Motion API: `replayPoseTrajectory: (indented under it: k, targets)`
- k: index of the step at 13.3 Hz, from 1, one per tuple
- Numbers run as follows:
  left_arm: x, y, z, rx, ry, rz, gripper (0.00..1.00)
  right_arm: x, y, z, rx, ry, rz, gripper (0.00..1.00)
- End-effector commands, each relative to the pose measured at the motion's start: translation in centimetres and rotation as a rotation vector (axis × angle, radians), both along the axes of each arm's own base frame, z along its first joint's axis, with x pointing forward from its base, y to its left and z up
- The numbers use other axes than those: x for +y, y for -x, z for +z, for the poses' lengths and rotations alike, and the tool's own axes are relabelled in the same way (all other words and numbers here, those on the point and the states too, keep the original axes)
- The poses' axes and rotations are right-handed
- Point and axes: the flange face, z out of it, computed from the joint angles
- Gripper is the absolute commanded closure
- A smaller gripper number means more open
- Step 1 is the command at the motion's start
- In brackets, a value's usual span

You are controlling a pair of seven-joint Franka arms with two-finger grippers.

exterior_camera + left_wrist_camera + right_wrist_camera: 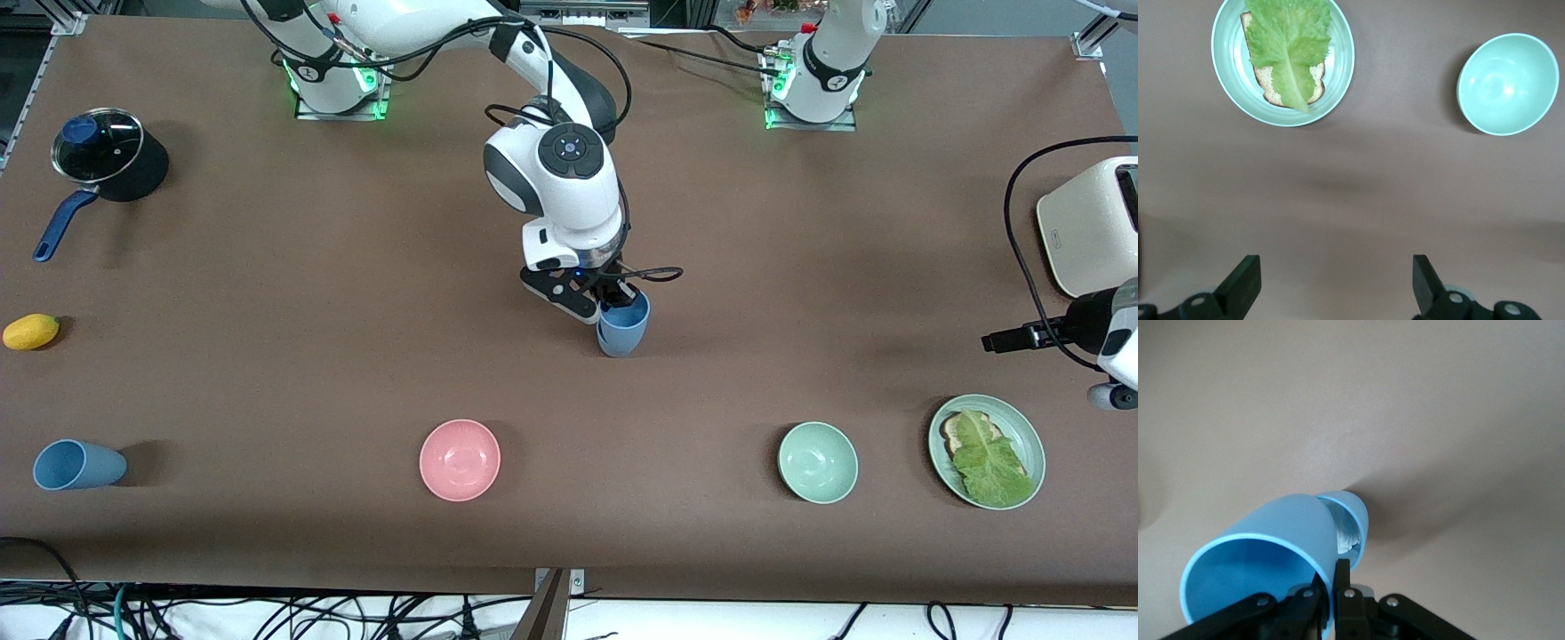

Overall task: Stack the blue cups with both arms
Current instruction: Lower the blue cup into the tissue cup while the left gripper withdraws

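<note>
R gripper (613, 300) clamped on rim of blue cup (622, 327), mid-table. In R wrist view, held cup looks set into second cup (1350, 520) — judged nesting underway, not confirmed seated. Third cup (76, 465) lies on side toward R arm's end, nearer camera: not yet stacked. L gripper (1337, 287) waits, fingers apart, nothing held, over bare table near plate (1228, 87) and green bowl (1507, 85).

Front view looks down from high across the whole table (267, 267), robot bases along frame top; left wrist view looks straight down from well above the plate (1231, 100) and green bowl (1508, 83), both shared with front view's lower right; right wrist view sits close over the held blue cup (1265, 553).
</note>
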Motion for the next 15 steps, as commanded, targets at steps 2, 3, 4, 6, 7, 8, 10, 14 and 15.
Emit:
replayPoseTrajectory:
  k: [2,3,4,6,7,8,10,14,15]
  targets:
    - [-1.2,0.2,1.7,-0.015,-0.018,-0.041,0.00,0.4,-0.2,0.4,-0.003,0.010,0.011,1.00]
    - [-2.2,0.2,2.4,-0.027,-0.022,-0.058,0.00,0.3,-0.2,0.3,0.001,0.013,0.007,1.00]
    - [-4.1,0.6,4.2,-0.051,-0.036,-0.083,0.00,0.5,0.1,0.4,0.005,0.011,0.007,1.00]
    - [-4.8,1.6,6.9,-0.085,-0.073,-0.089,0.00,0.3,0.3,0.2,0.026,0.032,0.006,1.00]
    - [-5.6,2.5,8.9,-0.111,-0.073,-0.097,0.00,0.4,0.4,0.2,0.026,0.032,0.006,1.00]
    - [-6.8,3.7,10.4,-0.127,-0.070,-0.104,0.00,0.4,0.4,0.2,0.026,0.031,0.004,1.00]
    - [-8.5,6.0,10.8,-0.136,-0.064,-0.138,0.00,0.3,0.3,0.0,0.027,0.032,0.003,1.00]
    - [-11.0,8.6,14.2,-0.170,-0.037,-0.215,0.00,0.1,0.0,0.3,0.024,0.031,0.000,0.65]
    - [-11.7,8.8,14.1,-0.150,-0.036,-0.228,0.00,0.1,0.0,0.6,0.022,0.029,0.001,0.52]
